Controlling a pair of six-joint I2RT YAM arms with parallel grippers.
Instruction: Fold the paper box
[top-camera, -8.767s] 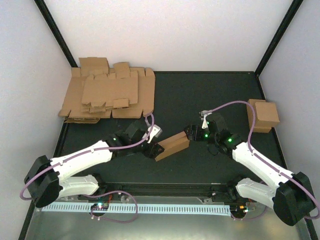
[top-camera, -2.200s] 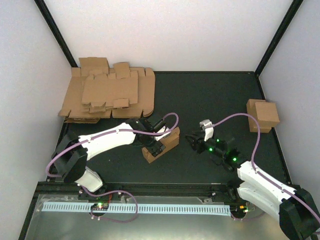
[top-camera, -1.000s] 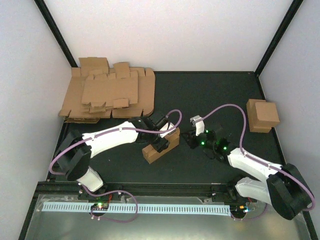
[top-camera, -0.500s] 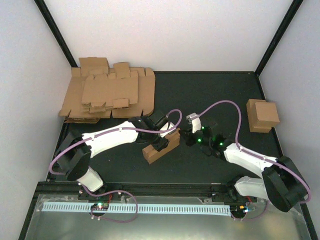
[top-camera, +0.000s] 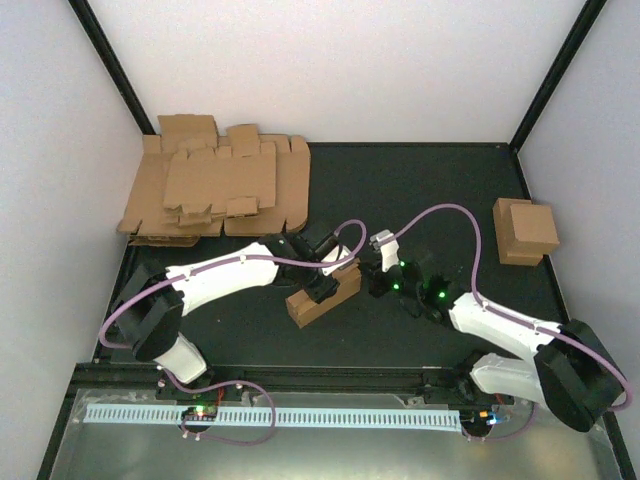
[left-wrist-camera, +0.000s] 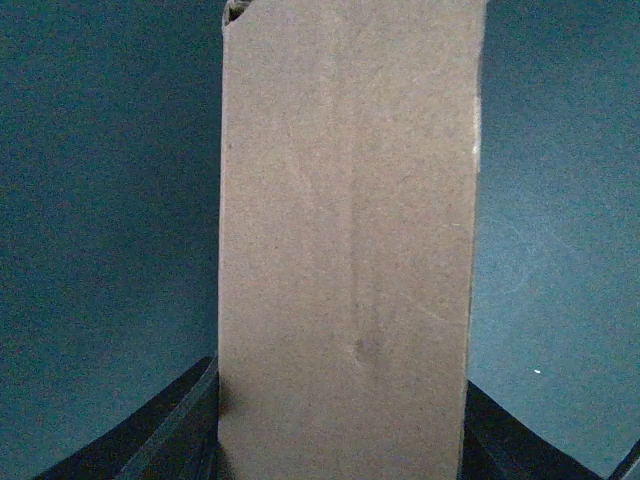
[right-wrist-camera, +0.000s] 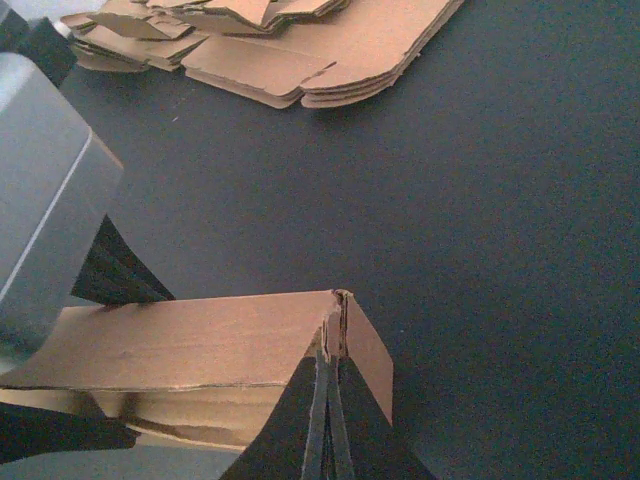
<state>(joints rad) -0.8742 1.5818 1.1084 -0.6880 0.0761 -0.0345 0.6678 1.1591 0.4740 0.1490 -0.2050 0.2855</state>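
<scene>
While the paper box (top-camera: 322, 296) is lying on its long side near the middle of the dark table (top-camera: 430, 190), both claws are touching it. The box is looking folded into a long brown shape, and its top face is showing shut, so I cannot tell what is inside it. In the right wrist view, a thin gap with folded edges is showing along its lower side.

The left gripper (top-camera: 323, 289) is reaching over the middle of the box. In the left wrist view its two dark fingers (left-wrist-camera: 175, 440) are sitting tight against both long sides, so it is pinching the box between them.

The right gripper (right-wrist-camera: 330, 345) is coming at the right end of the box. Its two fingers are pressed together, with just a thin line between them. Their tips are touching the top edge at that end of the box.

A pile of flat brown cardboard blanks (top-camera: 215, 190) is lying in the far left corner, well apart from the box. Small brown boxes (top-camera: 525, 230) are sitting near the right wall, and one is looking stacked on another. They are looking shut, so what is inside is hidden.

Purple cables (top-camera: 440, 215) are looping above both arms. Bare table is lying between the box and the pile.
</scene>
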